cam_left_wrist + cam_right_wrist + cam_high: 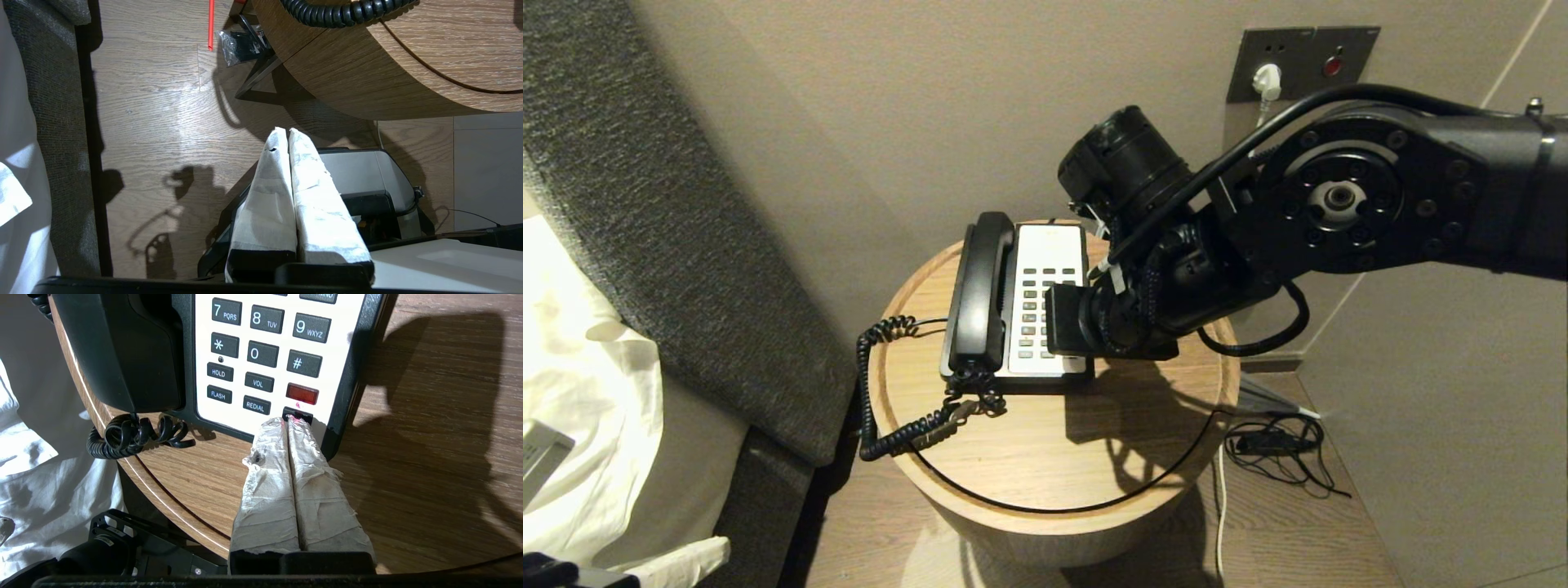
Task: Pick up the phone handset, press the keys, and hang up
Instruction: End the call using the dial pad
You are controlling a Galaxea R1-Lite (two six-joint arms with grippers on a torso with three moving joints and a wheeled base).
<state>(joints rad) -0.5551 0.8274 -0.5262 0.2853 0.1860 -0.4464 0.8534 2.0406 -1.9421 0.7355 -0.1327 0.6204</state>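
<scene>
A desk phone (pixel 1045 302) with a white keypad face stands on a round wooden side table (pixel 1045 457). Its black handset (pixel 980 294) lies in the cradle on the phone's left side, also seen in the right wrist view (pixel 122 351). A coiled cord (pixel 882 392) hangs over the table's left edge. My right gripper (pixel 288 421) is shut and empty, its taped fingertips on a small black key (pixel 297 415) just below the red key (pixel 302 393), at the keypad's near right corner. My left gripper (pixel 284 131) is shut and empty, parked high over the floor beside the table.
A grey upholstered headboard (pixel 686 245) and white bedding (pixel 580 408) lie to the left. A wall socket plate (pixel 1298 61) is behind the table. Cables (pixel 1274 445) lie on the floor to the right. The table's curved side (pixel 367 81) is near the left gripper.
</scene>
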